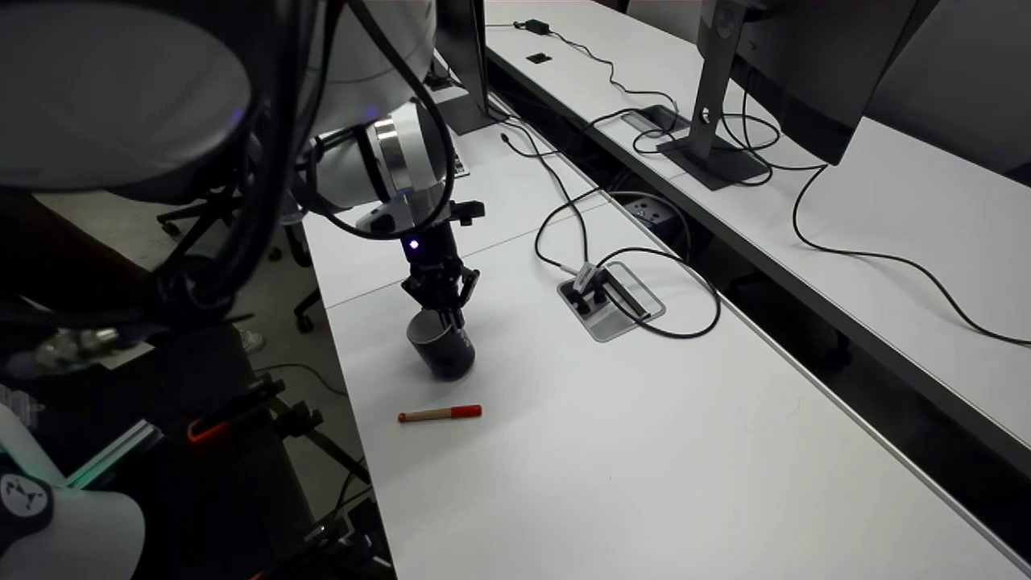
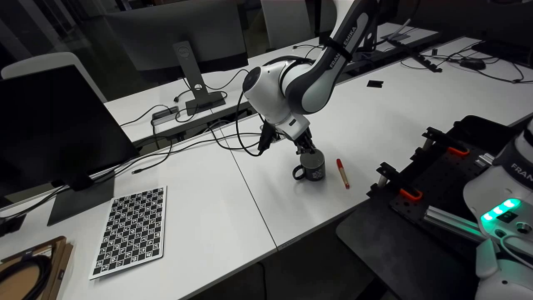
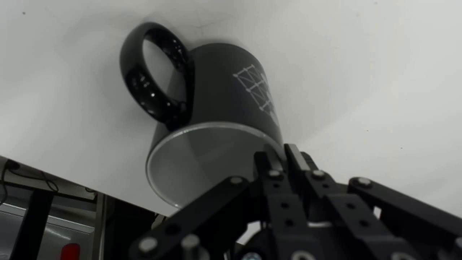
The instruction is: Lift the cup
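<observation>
In exterior view: dark mug (image 2: 315,170) seemingly on white surface (image 2: 387,137), red-capped pen (image 2: 342,173) at its three o'clock. Wrist view: jaws clamped on rim (image 3: 216,124) at three o'clock, one finger (image 3: 260,163) inside. Lift best slow, vertical; off-centre grip may let mug swing.

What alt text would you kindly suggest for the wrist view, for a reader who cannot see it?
The gripper pinches a dark cup at its rim, one finger inside and one outside. The cup has a glossy black handle and pale line markings; a whitish tabletop lies behind.
</observation>
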{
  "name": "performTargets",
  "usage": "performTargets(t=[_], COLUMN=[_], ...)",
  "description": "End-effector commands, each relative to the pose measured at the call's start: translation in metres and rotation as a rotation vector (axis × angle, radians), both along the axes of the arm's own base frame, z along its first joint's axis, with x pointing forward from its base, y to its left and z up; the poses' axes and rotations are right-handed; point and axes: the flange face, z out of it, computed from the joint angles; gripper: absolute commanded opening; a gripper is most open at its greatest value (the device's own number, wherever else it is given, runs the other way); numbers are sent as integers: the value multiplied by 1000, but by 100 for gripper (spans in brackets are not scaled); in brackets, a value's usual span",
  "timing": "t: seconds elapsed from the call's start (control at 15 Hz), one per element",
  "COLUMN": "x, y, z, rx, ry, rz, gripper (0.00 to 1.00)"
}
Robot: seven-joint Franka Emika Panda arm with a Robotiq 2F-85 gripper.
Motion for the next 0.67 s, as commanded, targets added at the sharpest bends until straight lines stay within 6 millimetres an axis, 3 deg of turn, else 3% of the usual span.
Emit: performTargets(t=[0.0,0.13,0.2,0.33,0.6], x=[8,9,9,11,14], y=[-2,-2,-1,-1,-2], z=[0,0,0,1,3], rx=[-3,-4,-7,-16,-36], ry=[-4,-2,-2,-7,-12], rz=[-5,-6,-4,0,4], gripper=[2,2,33,41,71])
